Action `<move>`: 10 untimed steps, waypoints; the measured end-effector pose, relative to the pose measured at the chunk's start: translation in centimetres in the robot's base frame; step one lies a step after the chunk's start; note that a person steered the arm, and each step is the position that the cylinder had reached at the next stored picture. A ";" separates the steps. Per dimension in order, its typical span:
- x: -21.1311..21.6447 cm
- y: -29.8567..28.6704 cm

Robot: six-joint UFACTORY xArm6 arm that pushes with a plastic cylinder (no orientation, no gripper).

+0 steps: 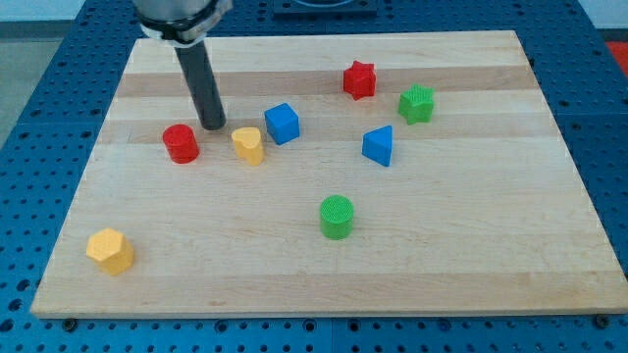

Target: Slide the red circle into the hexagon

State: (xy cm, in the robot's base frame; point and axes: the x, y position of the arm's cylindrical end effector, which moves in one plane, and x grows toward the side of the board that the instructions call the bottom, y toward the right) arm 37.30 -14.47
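The red circle (181,143) is a short red cylinder on the wooden board's left part. The yellow hexagon (110,251) lies near the board's bottom left corner, well below and left of the red circle. My tip (213,126) rests on the board just above and to the right of the red circle, a small gap apart, between it and the yellow heart block (248,145).
A blue cube (282,124) sits right of the yellow heart. A red star (360,80), a green star (416,104) and a blue triangle (379,146) lie at the upper right. A green cylinder (337,217) stands at the centre bottom. The wooden board (471,255) rests on a blue perforated table.
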 end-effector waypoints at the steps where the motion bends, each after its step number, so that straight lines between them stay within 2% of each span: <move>1: 1.9 -1.4; 4: 1.8 -2.9; 5: 1.8 -6.0; 8: 2.3 -7.8; 10: 7.5 -7.8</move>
State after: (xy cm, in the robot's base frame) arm 44.76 -22.25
